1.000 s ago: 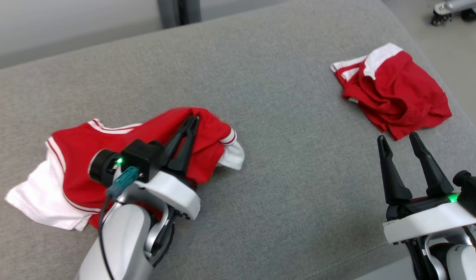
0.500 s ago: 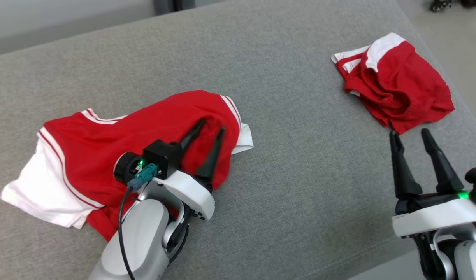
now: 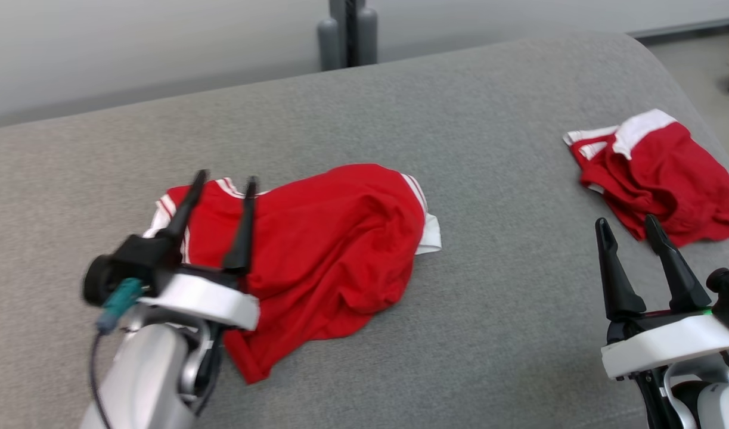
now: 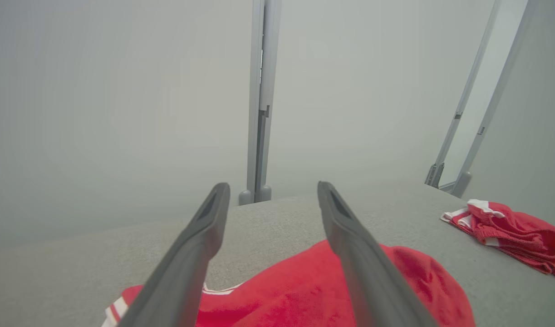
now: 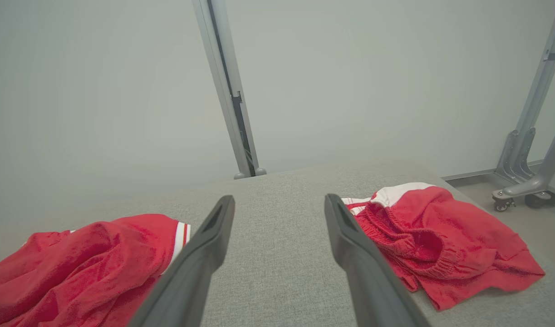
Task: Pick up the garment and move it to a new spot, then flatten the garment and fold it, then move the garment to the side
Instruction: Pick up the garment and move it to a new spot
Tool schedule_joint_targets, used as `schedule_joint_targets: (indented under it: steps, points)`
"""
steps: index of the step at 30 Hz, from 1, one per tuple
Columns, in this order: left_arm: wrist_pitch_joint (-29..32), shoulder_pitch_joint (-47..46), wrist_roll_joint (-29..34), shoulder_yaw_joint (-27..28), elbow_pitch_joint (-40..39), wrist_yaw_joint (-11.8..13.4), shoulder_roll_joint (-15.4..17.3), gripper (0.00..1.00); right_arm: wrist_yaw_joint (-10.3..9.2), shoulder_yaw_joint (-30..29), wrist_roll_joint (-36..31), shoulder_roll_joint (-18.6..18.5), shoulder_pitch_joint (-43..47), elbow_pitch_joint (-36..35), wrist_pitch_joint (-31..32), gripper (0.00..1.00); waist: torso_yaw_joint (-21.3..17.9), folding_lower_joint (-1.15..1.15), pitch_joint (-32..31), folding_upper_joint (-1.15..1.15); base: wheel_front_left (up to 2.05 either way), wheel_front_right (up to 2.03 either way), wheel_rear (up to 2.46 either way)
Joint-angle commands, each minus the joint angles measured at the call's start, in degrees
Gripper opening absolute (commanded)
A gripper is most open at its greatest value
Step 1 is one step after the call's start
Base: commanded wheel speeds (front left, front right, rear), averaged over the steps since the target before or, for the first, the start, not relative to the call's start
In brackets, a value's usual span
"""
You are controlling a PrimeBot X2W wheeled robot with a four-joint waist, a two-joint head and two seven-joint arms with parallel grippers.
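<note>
The garment [image 3: 328, 250], a red shirt with white striped trim, lies in a rumpled heap on the grey padded surface [image 3: 489, 310], left of centre. My left gripper [image 3: 226, 179] hovers open over the shirt's left end with nothing between its fingers. In the left wrist view the left gripper [image 4: 272, 186] stands wide apart above the garment [image 4: 282, 290]. My right gripper [image 3: 625, 221] is open and empty at the lower right, apart from the shirt. The right wrist view shows the right gripper [image 5: 279, 199] with the garment [image 5: 91, 259] to its left.
A second crumpled piece, red shorts [image 3: 662, 173] with a white band, lies at the far right near the surface's rounded edge, just beyond my right fingertips. A grey post [image 3: 347, 30] stands behind the surface. A wheeled frame foot [image 5: 522, 190] rests on the floor at right.
My left gripper opened, let go of the garment and moved to its left end. The shirt now lies bunched with its white part mostly hidden from view behind my left gripper and arm. The head camera also shifted.
</note>
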Motion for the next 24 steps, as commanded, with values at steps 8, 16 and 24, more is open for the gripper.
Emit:
schedule_joint_targets:
  steps: [8, 16, 24]
  points:
    - [-0.35, 8.59, -1.82, 8.46, -5.61, 3.65, 5.49, 1.0, -0.02, 0.35, -1.19, -0.22, 2.14, -0.14, 1.59, 1.0, 4.92, 0.0, -4.87, 0.0, 0.0, 0.0, 0.0]
    - [0.1, 17.57, -2.85, 11.32, -12.63, 5.24, 7.69, 1.0, -0.02, 0.43, -1.22, -0.25, 4.34, -0.12, 2.9, 1.0, 7.0, 0.0, -8.38, 0.0, 0.0, 0.0, 0.0]
    - [3.05, 23.93, -3.32, 10.93, -18.69, 6.61, 8.27, 1.0, -0.02, 0.67, -0.85, -0.58, 6.07, -0.8, 3.98, 1.0, 7.59, 0.0, -10.78, 0.0, 0.0, 0.0, 0.0]
